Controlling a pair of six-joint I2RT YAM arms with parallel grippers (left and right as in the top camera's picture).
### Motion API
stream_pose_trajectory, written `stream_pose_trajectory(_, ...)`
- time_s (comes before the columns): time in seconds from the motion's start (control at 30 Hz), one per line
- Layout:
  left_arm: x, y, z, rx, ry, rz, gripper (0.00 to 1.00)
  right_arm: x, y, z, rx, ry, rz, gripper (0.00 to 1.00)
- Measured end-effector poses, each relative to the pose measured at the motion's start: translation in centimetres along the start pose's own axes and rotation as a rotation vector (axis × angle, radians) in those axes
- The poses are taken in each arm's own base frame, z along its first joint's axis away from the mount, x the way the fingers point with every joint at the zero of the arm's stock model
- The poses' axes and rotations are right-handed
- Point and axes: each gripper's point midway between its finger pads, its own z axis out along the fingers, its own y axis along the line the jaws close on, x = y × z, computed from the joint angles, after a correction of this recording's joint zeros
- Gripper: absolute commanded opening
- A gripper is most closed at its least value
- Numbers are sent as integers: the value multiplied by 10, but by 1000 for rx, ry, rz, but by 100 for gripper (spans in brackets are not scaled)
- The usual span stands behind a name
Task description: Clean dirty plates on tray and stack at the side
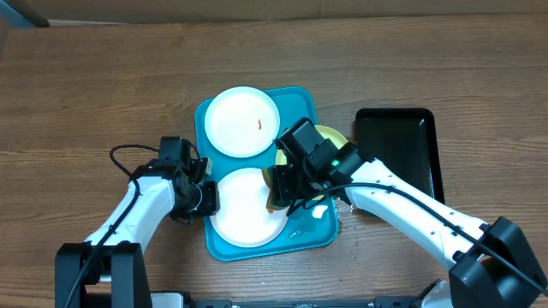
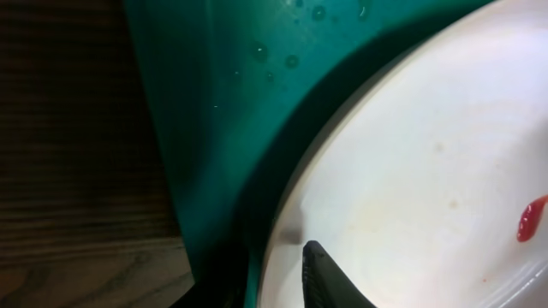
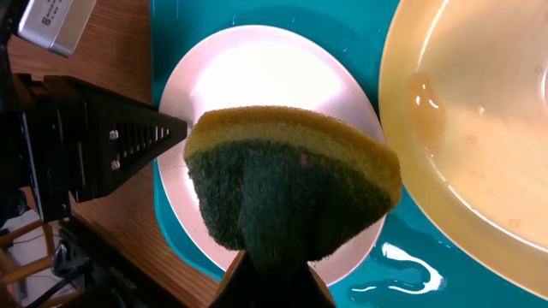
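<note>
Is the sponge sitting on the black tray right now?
No, the sponge is pinched in the right tool, held over the near white plate on the turquoise tray.

Wood-grain worktop [image 1: 103, 77], brown, its grain running left to right. Black rectangular tray [image 1: 398, 154], with rounded corners and a raised rim, lying flat on the worktop at the right. Sponge [image 3: 291, 184], two-layered, with yellow foam above a dark green scouring pad; bent into an arch, narrowing toward its lower edge.
</note>
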Motion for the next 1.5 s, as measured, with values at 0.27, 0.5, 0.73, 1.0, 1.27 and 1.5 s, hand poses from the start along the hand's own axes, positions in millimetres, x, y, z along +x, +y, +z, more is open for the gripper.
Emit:
stream_pose_trajectory(0.27, 2, 8, 2, -40, -1, -1, 4, -8, 12, 7, -28, -37, -16, 4)
stream_pose_trajectory(0.5, 2, 8, 2, -40, -2, -22, 4, 14, 25, 67, -18, 39, -41, 4)
stream_pose_trajectory(0.73, 10, 9, -1, -51, 38, -75, 4, 24, 10, 97, 58, 66, 26, 4)
stream_pose_trajectory(1.0, 4, 11, -9, -82, 31, -99, 4, 13, 6, 113, 58, 62, 135, 4)
stream_pose_trajectory(1.27, 7, 12, -12, -91, 52, -114, 4, 12, -7, 108, 69, 118, 311, 4)
stream_pose_trajectory(1.5, -5, 17, -33, -157, 41, -127, 4, 12, -18, 100, 127, 135, 372, 4)
